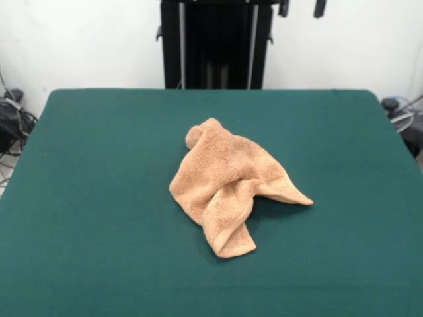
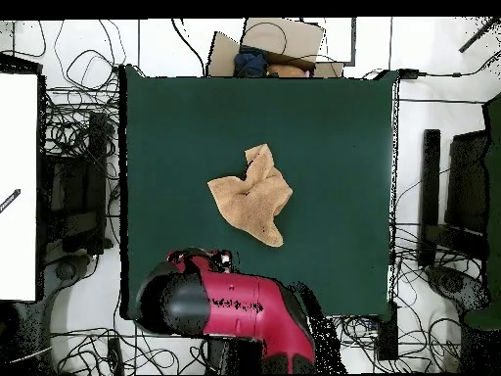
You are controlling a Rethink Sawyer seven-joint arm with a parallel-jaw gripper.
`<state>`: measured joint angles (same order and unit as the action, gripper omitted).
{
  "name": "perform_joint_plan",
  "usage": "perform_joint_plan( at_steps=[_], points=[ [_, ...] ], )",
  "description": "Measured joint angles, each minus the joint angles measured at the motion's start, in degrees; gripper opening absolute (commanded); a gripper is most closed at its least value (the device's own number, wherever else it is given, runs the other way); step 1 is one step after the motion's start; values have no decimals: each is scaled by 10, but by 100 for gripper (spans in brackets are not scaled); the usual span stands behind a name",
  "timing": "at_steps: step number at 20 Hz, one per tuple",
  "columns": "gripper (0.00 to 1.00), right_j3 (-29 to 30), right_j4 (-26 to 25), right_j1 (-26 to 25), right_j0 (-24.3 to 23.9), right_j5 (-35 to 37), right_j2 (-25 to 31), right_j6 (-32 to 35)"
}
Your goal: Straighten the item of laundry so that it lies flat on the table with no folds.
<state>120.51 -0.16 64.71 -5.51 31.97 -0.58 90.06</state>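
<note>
We see a crumpled peach towel (image 1: pixel 228 185) lying folded near the middle of the green surface (image 1: pixel 99 198). The tool (image 1: pixel 301 8) shows only two dark tips well above the towel, apart, holding nothing.

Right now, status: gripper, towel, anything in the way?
Gripper drawn back high above the table's far edge, holding nothing. Towel crumpled mid-table, folded over itself, not flat. Nothing else on the felt.

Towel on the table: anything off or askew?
Yes. The towel lies crumpled near the middle of the table, not flat: one corner is folded over toward the front, another juts out sideways, and a bunched lump sits at its far end. Nothing looks damaged or spilled.
</note>
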Motion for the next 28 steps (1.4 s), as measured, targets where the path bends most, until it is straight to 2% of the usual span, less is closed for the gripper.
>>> perform_joint_plan(
  at_steps=[12, 28],
  points=[
    [100, -96, 0, -105, -9, -6, 1, 0],
    [100, -224, 0, -204, 14, -6, 1, 0]
  ],
)
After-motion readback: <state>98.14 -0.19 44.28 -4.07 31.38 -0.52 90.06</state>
